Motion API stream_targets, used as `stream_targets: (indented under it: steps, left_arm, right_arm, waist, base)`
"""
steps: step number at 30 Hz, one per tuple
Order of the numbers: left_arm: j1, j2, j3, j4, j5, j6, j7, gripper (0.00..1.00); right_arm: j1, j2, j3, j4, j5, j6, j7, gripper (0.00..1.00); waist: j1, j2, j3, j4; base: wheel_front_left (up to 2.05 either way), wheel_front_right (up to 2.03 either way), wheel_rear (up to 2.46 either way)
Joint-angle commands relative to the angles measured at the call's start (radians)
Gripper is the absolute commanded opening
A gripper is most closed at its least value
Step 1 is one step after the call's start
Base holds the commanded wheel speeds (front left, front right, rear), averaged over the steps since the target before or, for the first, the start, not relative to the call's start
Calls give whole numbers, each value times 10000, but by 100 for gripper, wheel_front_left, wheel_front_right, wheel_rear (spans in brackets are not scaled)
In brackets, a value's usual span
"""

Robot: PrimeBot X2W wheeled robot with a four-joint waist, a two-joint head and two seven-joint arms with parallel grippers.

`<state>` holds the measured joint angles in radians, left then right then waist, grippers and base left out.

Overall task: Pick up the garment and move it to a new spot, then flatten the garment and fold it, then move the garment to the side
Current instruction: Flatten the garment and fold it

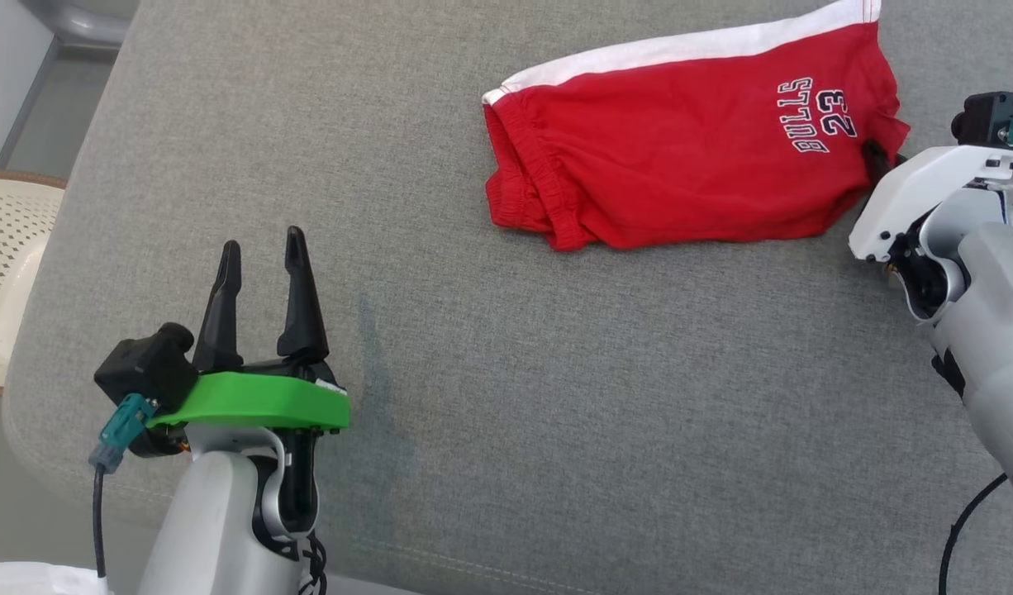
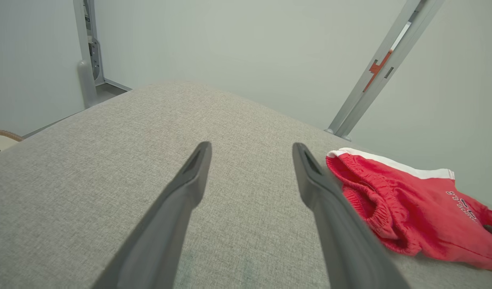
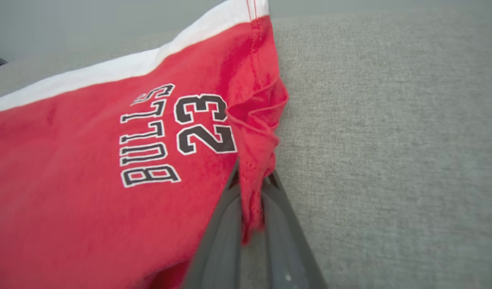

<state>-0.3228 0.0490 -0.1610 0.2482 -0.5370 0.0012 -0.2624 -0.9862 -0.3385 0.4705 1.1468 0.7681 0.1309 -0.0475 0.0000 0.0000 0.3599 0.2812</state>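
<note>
Garment (image 1: 688, 165) lies with its hem pinched in right hand (image 3: 254, 178); left hand (image 1: 263, 244) spread.

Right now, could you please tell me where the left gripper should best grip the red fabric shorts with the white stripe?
Probably the gathered waistband of the red shorts, approached from the robot's left: its bunched edge faces the open left gripper, while the right gripper pinches the opposite leg hem.

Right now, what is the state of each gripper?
Left gripper: open, holding nothing.
Right gripper: shut on the red shorts, at a leg hem.
</note>
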Motion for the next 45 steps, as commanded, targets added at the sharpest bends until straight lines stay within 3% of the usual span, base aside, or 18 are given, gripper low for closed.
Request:
stream_targets:
  steps: [1,7,21,31,35,45]
  left_arm:
    - [205,35,57,10,196,-10,-28,100]
    - [554,36,451,257,580,-176,-28,100]
    - [1653,36,1423,330,1708,-662,-28,100]
    - [2183,38,1518,55,2494,-874,-28,100]
    - [2427,116,1533,5,3000,-959,-28,100]
    - [2863,50,1917,-100,3099,-1032,-28,100]
  right_arm:
    - [258,0,-14,-39,157,-4,-138,0]
    - [1102,-86,193,-679,819,-4,-728,0]
    - [3989,-1135,373,-2312,2688,-4,-1633,0]
    - [4859,-1521,152,-2543,3152,-4,-2006,0]
    - [5010,-1500,80,-2460,3197,-4,-2091,0]
    - [5182,-1310,-172,-2434,2970,-4,-2191,0]
  waist:
    - [0,0,-152,-49]
    - [0,0,-798,-419]
    - [0,0,-2126,-1493]
    - [0,0,-2432,-1532]
    - [0,0,-2577,-1478]
    - [0,0,-2837,-1462]
  base:
    - [0,0,0]
    - [0,0,0]
    - [0,0,0]
    - [0,0,0]
    - [0,0,0]
    - [0,0,0]
